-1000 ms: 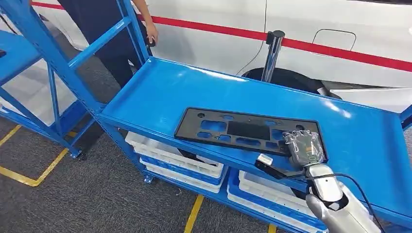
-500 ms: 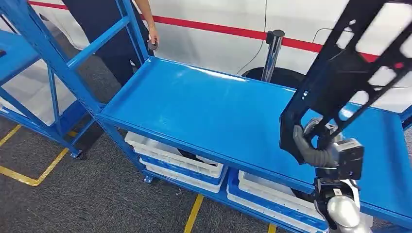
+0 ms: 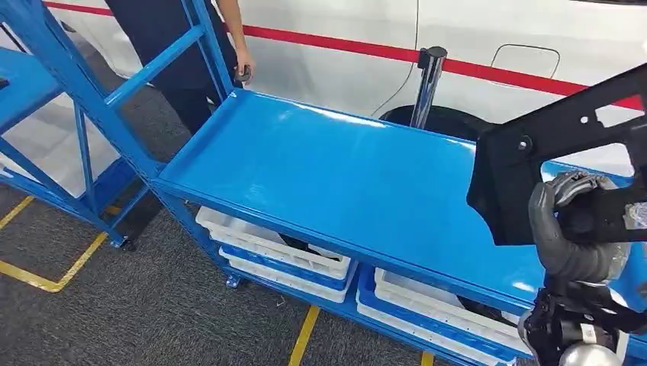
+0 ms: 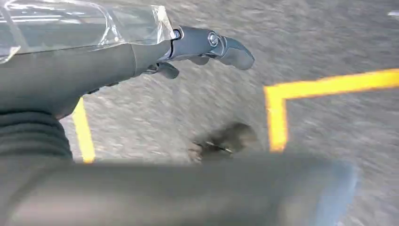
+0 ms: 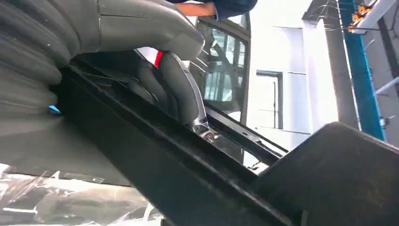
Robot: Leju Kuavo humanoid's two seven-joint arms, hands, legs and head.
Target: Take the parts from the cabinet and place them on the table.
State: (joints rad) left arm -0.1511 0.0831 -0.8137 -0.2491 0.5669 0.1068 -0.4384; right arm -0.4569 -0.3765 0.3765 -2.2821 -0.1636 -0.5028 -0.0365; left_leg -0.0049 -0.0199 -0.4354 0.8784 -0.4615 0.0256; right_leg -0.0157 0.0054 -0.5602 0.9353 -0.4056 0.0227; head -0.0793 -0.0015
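My right hand (image 3: 578, 232) grips a flat black plastic panel with cut-outs (image 3: 549, 156), held up off the blue shelf (image 3: 328, 171) at the right of the head view. The panel tilts up to the right and runs out of frame. In the right wrist view the panel (image 5: 197, 183) crosses the picture as a dark bar, with my fingers (image 5: 181, 92) wrapped over its edge. My left hand (image 4: 202, 47) hangs over the grey floor with its fingers apart and nothing in it.
White and blue crates (image 3: 282, 255) sit on the lower shelf. A person (image 3: 179, 46) stands behind the rack's left corner, one hand (image 3: 243, 67) by the blue upright. A chrome post (image 3: 426, 88) and a white car (image 3: 473, 46) stand behind. Yellow lines (image 3: 46, 278) mark the floor.
The black panel came off the shelf in my right hand, swung up on end, and has since tipped lower and moved right, closer to the camera.
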